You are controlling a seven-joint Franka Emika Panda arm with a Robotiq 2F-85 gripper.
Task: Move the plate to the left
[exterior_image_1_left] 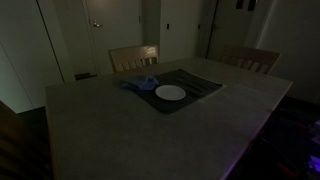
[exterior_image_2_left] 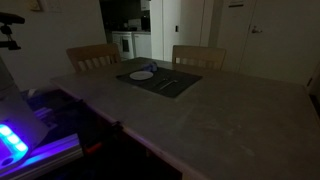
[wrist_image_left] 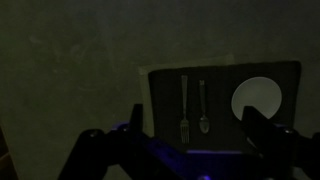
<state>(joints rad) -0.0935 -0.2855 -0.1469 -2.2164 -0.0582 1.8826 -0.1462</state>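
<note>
The plate [exterior_image_1_left: 170, 92] is small, round and white, and lies on a dark rectangular mat [exterior_image_1_left: 197, 84] near the table's far side. It also shows in the second exterior view as the plate [exterior_image_2_left: 142, 74] on the mat [exterior_image_2_left: 168, 82]. In the wrist view the plate [wrist_image_left: 256, 100] sits at the mat's [wrist_image_left: 222, 80] right end. My gripper [wrist_image_left: 191, 112] hangs high above the mat, open and empty, its right finger [wrist_image_left: 258, 130] just below the plate in the picture. Part of the arm shows at the left of the second exterior view.
A fork [wrist_image_left: 184, 105] and a spoon [wrist_image_left: 203, 104] lie side by side on the mat right of the plate. A bluish cloth [exterior_image_1_left: 140, 84] lies at the mat's edge. Two wooden chairs [exterior_image_1_left: 133, 58] [exterior_image_1_left: 250, 60] stand behind the table [exterior_image_1_left: 130, 130]. The room is dark.
</note>
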